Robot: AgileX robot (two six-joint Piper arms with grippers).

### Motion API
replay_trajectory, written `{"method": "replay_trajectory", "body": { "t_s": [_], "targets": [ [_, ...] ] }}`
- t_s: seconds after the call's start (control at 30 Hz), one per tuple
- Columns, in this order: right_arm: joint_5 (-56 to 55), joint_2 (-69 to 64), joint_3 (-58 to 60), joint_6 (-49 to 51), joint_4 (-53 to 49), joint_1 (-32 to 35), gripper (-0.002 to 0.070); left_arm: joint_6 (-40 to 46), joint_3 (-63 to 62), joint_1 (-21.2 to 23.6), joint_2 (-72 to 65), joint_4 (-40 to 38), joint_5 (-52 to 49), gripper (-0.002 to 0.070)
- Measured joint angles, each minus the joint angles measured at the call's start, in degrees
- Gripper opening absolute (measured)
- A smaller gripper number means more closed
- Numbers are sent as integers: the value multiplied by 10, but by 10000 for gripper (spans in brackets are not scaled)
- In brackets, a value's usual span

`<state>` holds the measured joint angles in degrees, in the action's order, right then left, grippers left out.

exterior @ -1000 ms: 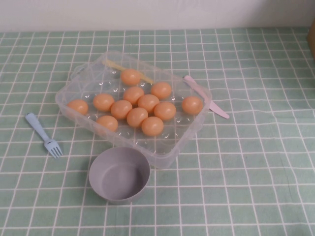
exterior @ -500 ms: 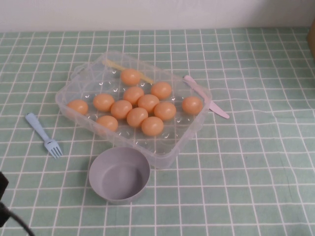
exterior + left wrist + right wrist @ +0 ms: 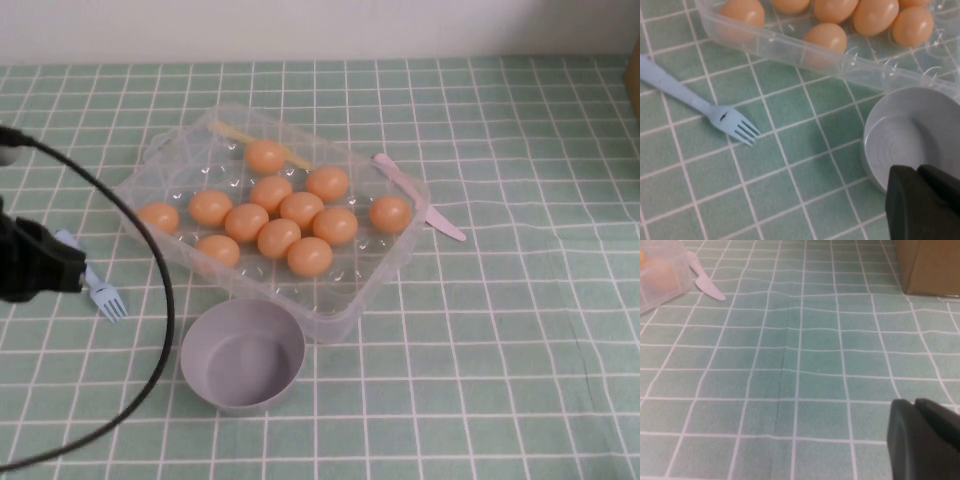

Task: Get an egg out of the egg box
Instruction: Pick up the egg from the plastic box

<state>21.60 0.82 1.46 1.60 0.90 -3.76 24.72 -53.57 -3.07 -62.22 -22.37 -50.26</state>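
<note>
The clear plastic rectangular egg box (image 3: 385,262) sits mid-worktop on the green checked cloth (image 3: 500,340), holding twelve smooth orange-tan eggs; the nearest egg (image 3: 310,256) lies in a front cup. A round grey bowl (image 3: 243,355) stands just in front of the box. A pale blue plastic fork (image 3: 105,294) lies to its left, a pink plastic knife (image 3: 440,222) at its right. The left gripper (image 3: 45,265) hovers over the fork, closed and empty. The right gripper (image 3: 925,440) hangs over bare cloth near a brown cardboard box (image 3: 930,265), fingers together. No writing is legible.
</note>
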Motion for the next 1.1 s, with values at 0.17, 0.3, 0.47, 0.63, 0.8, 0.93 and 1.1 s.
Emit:
{"method": "replay_trajectory", "body": {
  "t_s": [0.17,0.3,0.47,0.63,0.8,0.93,1.1],
  "targets": [
    [0,0,0,0,0,0,-18,49,-127,-6,-135,15,-63,-4],
    [0,0,0,0,0,0,-18,68,-254,-34,-234,67,-126,-4],
    [0,0,0,0,0,0,-18,76,-414,-82,-355,153,-192,-4],
    [0,0,0,0,0,0,-18,98,-509,-114,-434,203,-199,-4],
    [0,0,0,0,0,0,-18,107,-524,-121,-475,224,-202,-4],
    [0,0,0,0,0,0,-18,132,-524,-121,-497,231,-203,-4],
    [0,0,0,0,0,0,-18,162,-525,-121,-517,237,-203,-4]
  ]
}}
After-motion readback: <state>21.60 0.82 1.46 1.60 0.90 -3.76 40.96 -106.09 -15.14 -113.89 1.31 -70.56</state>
